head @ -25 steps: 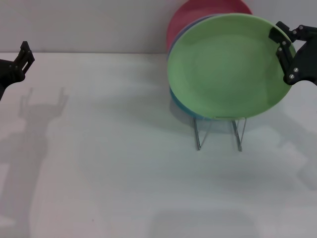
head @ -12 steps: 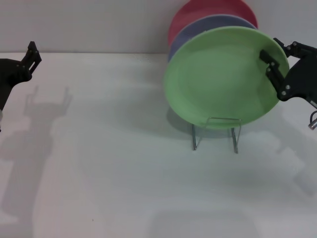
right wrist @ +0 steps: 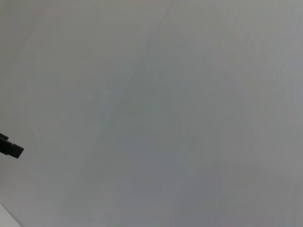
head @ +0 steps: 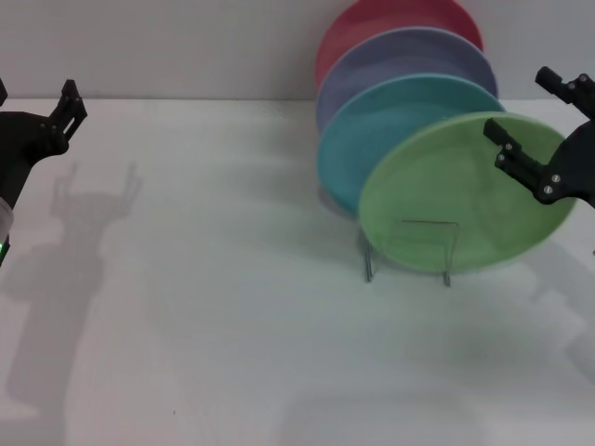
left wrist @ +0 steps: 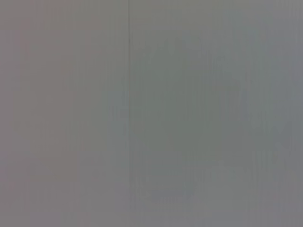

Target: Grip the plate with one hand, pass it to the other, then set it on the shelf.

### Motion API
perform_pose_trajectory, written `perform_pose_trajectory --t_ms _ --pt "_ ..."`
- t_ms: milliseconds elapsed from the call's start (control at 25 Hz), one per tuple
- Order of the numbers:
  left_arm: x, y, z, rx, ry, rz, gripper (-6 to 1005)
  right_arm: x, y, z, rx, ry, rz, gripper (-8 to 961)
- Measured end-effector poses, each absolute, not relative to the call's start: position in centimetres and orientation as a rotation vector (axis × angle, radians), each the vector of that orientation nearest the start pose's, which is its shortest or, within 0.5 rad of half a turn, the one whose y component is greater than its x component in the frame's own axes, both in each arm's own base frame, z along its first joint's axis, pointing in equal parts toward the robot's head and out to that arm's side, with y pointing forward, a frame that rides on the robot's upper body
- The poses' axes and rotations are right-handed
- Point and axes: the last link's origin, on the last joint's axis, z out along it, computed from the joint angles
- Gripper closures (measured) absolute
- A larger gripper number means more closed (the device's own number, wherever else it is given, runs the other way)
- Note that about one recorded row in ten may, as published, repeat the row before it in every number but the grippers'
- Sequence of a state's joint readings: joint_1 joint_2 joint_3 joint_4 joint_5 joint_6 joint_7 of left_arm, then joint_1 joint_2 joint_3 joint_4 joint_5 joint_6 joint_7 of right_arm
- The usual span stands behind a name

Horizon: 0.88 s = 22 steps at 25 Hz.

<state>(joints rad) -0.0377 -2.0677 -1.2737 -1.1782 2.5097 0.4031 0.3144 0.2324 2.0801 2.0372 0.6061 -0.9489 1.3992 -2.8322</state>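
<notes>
Right tool (head: 528, 128), spread open, straddles the plate (head: 465, 195) hiding the shelf (head: 409, 249).

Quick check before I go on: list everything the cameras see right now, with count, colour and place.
green plate: 1, light green, front of the row, leaning low over the front loops of the rack.
turquoise plate: 1, turquoise-blue, directly behind the green plate.
lavender plate: 1, lavender, behind the turquoise plate.
red plate: 1, red-pink, at the back near the wall.
rack: 1, silver wire, on the table under the plates.
table: 1, white, across the head view.
right gripper: 1, black, at the green plate's right rim, fingers spread apart.
left gripper: 1, black, far left, away from the plates.
</notes>
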Motion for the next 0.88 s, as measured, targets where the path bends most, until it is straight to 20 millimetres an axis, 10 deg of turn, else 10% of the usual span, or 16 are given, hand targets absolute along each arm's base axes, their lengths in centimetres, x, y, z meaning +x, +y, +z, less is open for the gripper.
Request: perform_pose_trajectory --t_ms 280,880 --pt "-25.8 34.0 1.6 -1.580 -0.610 -0.584 150 28.4 30.3 3.3 -1.945 -0.199 0.737 210" --pt "-25.7 34.0 1.4 -1.592 -0.603 -0.583 150 28.2 28.6 4.1 -1.877 -0.196 0.870 210"
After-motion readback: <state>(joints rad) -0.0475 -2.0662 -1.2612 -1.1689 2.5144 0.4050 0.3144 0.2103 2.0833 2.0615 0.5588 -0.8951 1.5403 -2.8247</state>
